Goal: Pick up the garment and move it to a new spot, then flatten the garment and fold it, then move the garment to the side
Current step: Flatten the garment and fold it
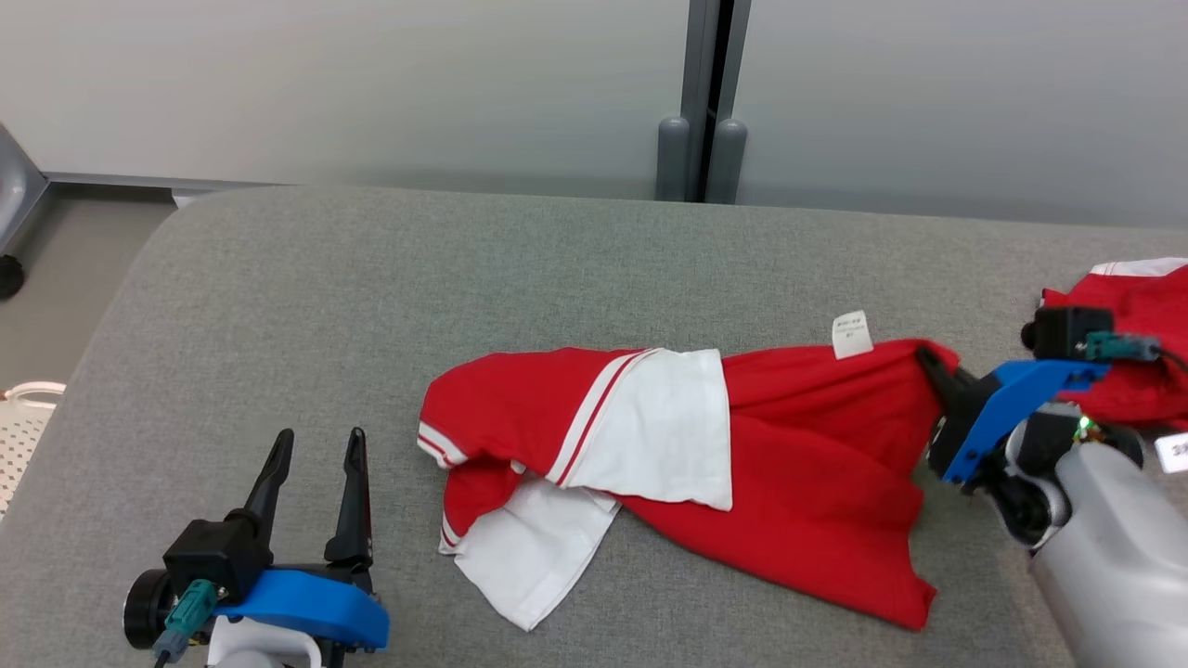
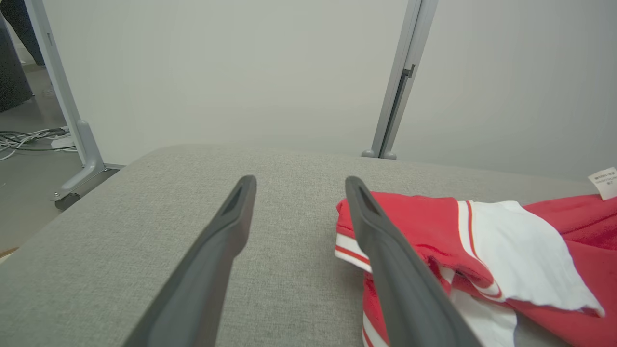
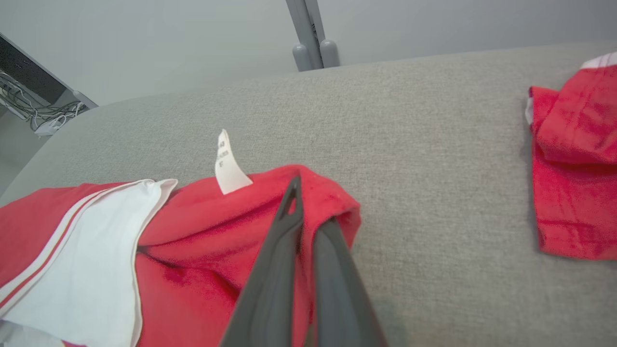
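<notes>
Right pincer (image 1: 926,360) clamped on a corner of the garment (image 1: 798,464); the rest lies spread to its left on the tabletop (image 1: 371,278). Left pincer (image 1: 320,441) fingers apart, garment just right of it, not touching.

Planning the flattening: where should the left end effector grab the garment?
Probably the garment's striped sleeve cuff, from the left: that edge lies free, facing the open left end effector, opposite the corner the right end effector pinches.
</notes>
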Available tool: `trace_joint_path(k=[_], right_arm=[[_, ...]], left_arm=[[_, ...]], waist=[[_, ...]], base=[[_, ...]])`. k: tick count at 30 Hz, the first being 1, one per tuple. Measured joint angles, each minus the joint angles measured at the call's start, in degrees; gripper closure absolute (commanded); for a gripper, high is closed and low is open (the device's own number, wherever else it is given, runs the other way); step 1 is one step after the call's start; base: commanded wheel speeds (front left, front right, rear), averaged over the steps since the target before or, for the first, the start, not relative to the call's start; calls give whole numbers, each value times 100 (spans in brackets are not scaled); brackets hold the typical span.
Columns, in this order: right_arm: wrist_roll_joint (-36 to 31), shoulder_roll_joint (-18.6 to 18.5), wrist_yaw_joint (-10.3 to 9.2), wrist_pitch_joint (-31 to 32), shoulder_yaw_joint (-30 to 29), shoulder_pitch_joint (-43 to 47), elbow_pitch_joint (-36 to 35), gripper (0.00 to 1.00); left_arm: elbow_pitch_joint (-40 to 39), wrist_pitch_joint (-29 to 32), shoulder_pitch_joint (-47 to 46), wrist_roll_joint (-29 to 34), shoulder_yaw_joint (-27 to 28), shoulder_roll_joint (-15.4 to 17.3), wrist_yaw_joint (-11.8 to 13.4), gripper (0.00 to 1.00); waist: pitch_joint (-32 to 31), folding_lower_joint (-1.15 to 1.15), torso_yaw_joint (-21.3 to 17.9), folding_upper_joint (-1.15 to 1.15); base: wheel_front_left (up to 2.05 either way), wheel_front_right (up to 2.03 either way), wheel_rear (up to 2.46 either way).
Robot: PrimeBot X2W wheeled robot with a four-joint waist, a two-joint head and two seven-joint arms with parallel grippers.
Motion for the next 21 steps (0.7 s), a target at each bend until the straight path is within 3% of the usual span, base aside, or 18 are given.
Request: trace_joint_path(k=[2, 4, 9, 14, 17, 21], right_arm=[[14, -92, 0, -3, -13, -91, -30, 100], [-7, -486, 0, 13, -83, -426, -29, 100], [-243, -1042, 1, 91, -167, -1051, 120, 100], [-552, -1258, 1, -30, -252, -1582, 493, 100], [-887, -1527, 0, -453, -382, -2168, 935, 100], [-1238, -1547, 0, -1034, -363, -2569, 1249, 100]], left_arm=[[-15, 0, -4, 3, -14, -10, -8, 0], [-47, 1, -117, 49, -85, -83, -47, 0], [-57, 0, -313, 59, -138, -159, -96, 0], [-59, 0, -487, 102, -171, -223, -131, 0], [-87, 1, -681, 152, -200, -299, -156, 0], [-73, 0, -803, 194, -203, -347, -192, 0]], waist=[[40, 0, -8, 0], [207, 2, 20, 1], [587, 2, 147, 1], [925, 2, 289, 1], [1255, 2, 452, 1], [1519, 3, 614, 1]], base=[[0, 0, 0], [0, 0, 0], [0, 0, 0], [0, 0, 0], [0, 0, 0], [0, 0, 0]])
